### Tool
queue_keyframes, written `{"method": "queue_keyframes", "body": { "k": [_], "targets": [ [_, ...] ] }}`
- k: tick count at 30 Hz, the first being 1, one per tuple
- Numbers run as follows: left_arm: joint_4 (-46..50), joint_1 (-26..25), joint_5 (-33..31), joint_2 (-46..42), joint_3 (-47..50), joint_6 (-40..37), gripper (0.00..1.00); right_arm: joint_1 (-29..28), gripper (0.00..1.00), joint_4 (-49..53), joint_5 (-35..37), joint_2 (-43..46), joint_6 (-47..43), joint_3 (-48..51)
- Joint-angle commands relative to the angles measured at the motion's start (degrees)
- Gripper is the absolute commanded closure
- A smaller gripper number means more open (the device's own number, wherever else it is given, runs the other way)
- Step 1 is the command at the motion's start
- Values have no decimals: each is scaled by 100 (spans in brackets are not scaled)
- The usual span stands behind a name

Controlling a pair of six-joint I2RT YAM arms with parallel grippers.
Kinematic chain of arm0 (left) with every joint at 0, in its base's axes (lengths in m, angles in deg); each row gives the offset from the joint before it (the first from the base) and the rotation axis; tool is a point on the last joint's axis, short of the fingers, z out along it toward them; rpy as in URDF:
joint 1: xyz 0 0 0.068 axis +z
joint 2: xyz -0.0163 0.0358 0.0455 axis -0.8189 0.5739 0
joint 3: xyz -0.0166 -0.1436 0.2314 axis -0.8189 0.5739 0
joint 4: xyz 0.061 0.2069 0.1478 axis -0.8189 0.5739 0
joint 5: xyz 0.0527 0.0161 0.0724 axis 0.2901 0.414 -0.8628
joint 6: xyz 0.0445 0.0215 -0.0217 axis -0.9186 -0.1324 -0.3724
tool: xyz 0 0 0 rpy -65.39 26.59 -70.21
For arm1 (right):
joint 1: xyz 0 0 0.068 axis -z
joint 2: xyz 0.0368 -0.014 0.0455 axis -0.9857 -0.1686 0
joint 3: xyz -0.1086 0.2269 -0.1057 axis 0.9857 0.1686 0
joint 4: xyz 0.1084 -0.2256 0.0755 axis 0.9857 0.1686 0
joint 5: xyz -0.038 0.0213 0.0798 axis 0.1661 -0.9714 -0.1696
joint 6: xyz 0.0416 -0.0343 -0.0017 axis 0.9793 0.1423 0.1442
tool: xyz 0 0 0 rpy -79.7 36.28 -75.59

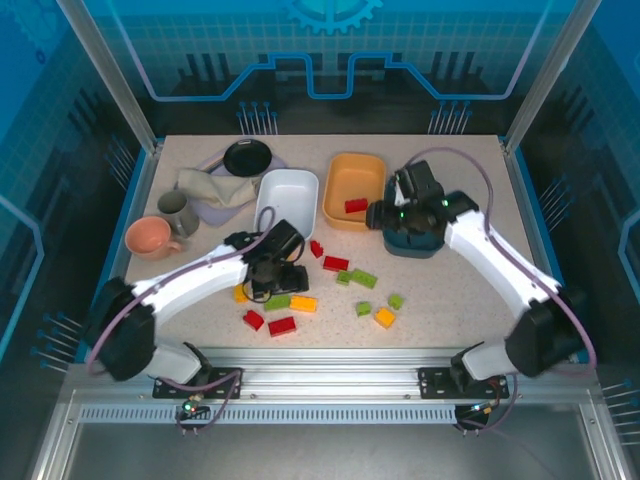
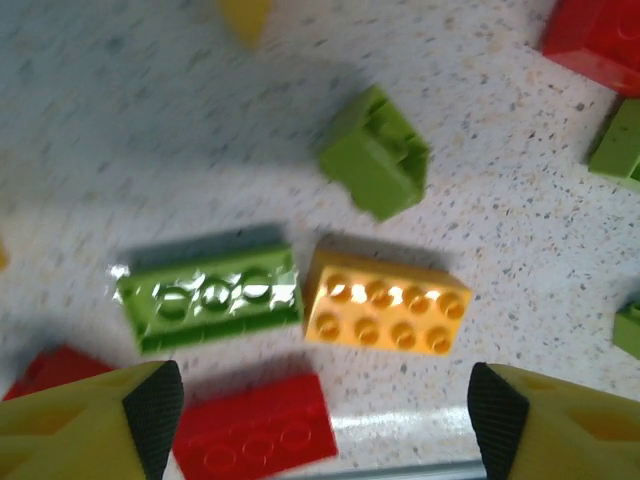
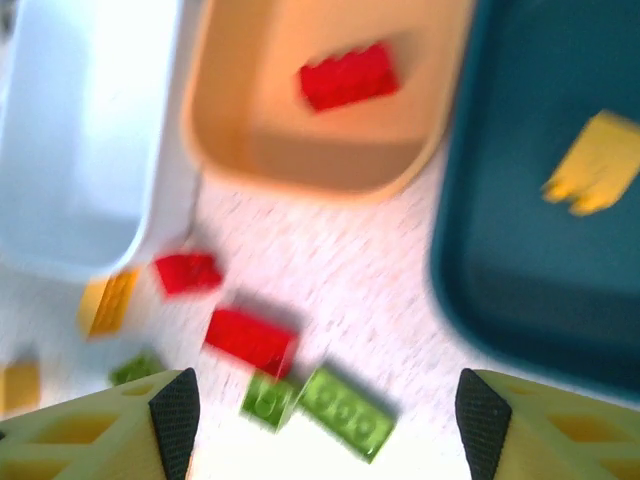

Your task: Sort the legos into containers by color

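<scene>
Taking the shallow orange plastic tub [image 1: 337, 185] at the back of the speckled desk [image 1: 430, 325] as the mark. Holding one red studded brick [image 1: 356, 205] on its floor. Standing just left of the orange tub, the shallow white plastic tub [image 1: 290, 200]. Standing just right of it and a little nearer, the dark teal plastic tub [image 3: 520, 270], carrying a yellow brick [image 3: 595, 165].

Hanging just right of the orange tub, above the teal tub, the right pincer [image 3: 330, 415]: fingers standing apart, clamping nothing. Hanging low over the desk, nearer than the orange tub and to its left, the left pincer [image 2: 325, 420]: fingers likewise standing apart, nothing between them.

Lying flat beneath the left pincer, a long green studded brick [image 2: 210, 297] and a yellow-orange eight-stud brick [image 2: 387, 310], end to end and almost touching. Lying closer to the fingers, a flat red brick [image 2: 255, 432]. Lying beyond the pair, a green brick tipped on its side [image 2: 375, 165].

Spreading loose over the desk nearer than the orange tub, further red, green and yellow-orange bricks, among them a loose red brick [image 1: 336, 264] straight in front of it and a small orange brick [image 1: 384, 318] nearer, to the right.

Sitting well left of the orange tub, a black round dish [image 1: 247, 157] and a pink mug [image 1: 150, 238].
</scene>
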State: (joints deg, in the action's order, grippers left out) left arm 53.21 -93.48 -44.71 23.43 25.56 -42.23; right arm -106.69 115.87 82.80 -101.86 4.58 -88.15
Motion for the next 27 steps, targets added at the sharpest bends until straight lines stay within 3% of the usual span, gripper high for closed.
{"method": "queue_keyframes", "body": {
  "k": [1,6,11,23,27],
  "targets": [
    [-18,47,211,639,-535,-1633,25,-445,26,-570,-700,875,-59,965],
    [163,40,17,1319,-1022,-2452,25,-725,26,-124,-825,2011,197,1741],
    [162,37,-85,1768,-1198,-2699,24,-726,25,372,-789,2743,380,2130],
    [-76,37,-275,2056,-1190,-2677,27,-747,26,245,-855,2820,742,2311],
    [-137,30,-194,2130,-1169,-2611,37,-753,27,202,-894,2657,692,2240]
  ]
}}
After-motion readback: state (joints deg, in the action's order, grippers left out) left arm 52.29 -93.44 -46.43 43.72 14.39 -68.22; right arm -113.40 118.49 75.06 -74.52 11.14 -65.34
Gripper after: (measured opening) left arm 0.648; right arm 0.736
